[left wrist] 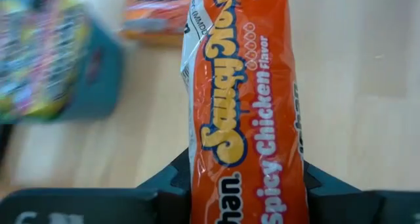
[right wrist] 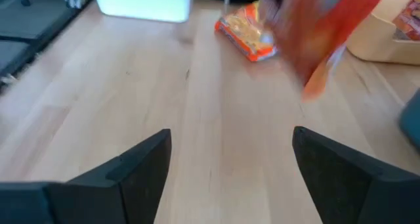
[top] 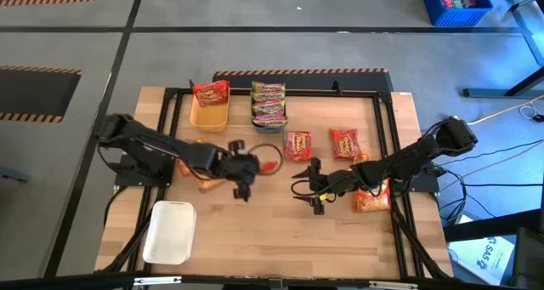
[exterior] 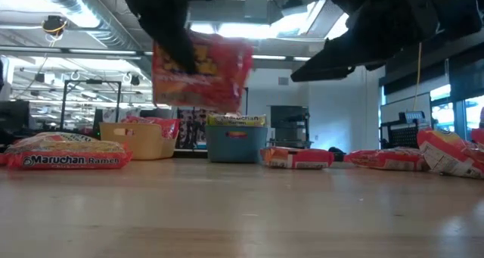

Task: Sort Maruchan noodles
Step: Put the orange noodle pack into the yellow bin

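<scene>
An orange Maruchan packet [left wrist: 246,112], marked Spicy Chicken, hangs in the air above the middle of the table, pinched between the two fingers of the left gripper [top: 244,173]; from table height it shows in the upper left of centre [exterior: 201,67], clear of the wood. The left gripper's fingers are closed on both sides of the packet. Just to the right of it in the overhead picture, the right gripper [top: 311,188] stands with its fingers [right wrist: 138,165] spread wide and nothing between them, only bare table. Further out, other packets lie about: two red ones [top: 297,145] side by side right of centre, two [top: 372,200] under the right arm at the right edge, two orange ones [top: 194,179] under the left arm. Toward the top of the overhead frame, a yellow tray [top: 209,116] holds a red packet [top: 211,92], and a blue-grey tray [exterior: 237,144] beside it holds a stack of green-edged packets [top: 268,101]. A white tray [top: 169,231] sits at lower left.
</scene>
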